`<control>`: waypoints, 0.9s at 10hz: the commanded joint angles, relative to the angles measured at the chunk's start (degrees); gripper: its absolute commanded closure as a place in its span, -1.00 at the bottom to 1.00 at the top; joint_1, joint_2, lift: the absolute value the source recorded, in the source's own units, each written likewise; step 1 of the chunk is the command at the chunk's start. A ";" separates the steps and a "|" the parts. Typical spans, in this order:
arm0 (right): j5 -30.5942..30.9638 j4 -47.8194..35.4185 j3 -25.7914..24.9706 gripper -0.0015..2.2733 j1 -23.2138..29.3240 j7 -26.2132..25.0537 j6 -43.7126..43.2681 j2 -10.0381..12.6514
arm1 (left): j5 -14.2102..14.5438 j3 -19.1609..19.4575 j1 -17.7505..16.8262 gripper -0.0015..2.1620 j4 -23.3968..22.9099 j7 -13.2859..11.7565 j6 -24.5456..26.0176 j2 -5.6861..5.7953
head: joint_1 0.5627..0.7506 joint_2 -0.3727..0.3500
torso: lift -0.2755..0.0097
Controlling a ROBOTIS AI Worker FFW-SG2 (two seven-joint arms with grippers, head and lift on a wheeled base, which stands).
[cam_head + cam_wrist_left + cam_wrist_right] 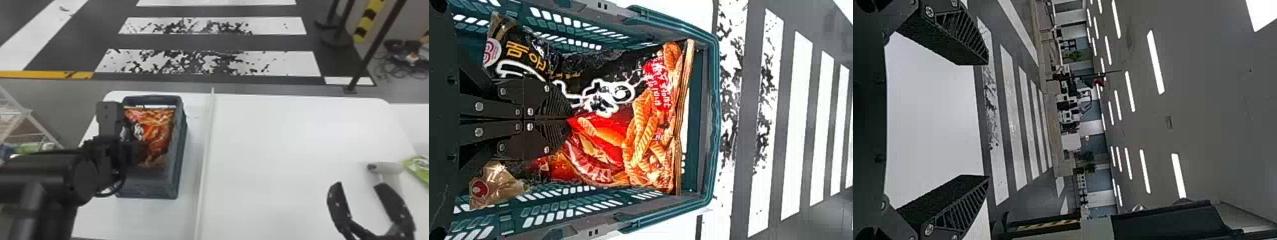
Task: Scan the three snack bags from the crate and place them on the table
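One snack bag [649, 145] lies in the crate [180, 143] on the desk [287, 143]. Left end effector [571, 120] clenched at its face; whether film is caught cannot be told. Right end effector [359, 184] spread, unladen. Bag judged light, slippery, crushable; crimped seal [685, 85] best hold.

Layout: table [271, 143] under crate [146, 189], with left jaws over crate interior. Large snack bag [158, 127] in crate, below left jaws and extending beyond them; its gold corner beside left jaws, near crate's right wall. Divider strip [206, 143] runs front to back on table, between left and right jaws. Scanner [391, 167] just beyond right jaws; packet [419, 167] farther right. Rack [27, 113] left of left jaws, off table. Posts [373, 52] on floor [178, 83], well beyond right jaws.
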 commanded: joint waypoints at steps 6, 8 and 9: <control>-1.14 0.07 -0.50 -0.89 1.31 0.25 -4.44 -0.09 | -1.39 -0.79 5.65 0.98 -10.47 2.98 -1.47 -0.09 | 0.41 0.20 | 0.67; -1.50 0.15 -0.59 -0.89 1.75 0.25 -5.85 -0.09 | -1.65 -0.62 7.76 0.98 -13.89 2.80 -2.17 -0.09 | 0.41 0.18 | 0.67; -1.50 0.15 -0.59 -0.89 1.93 0.33 -6.38 -0.09 | -2.79 -0.79 9.17 0.98 -15.56 3.06 -3.22 -0.09 | 0.41 0.16 | 0.67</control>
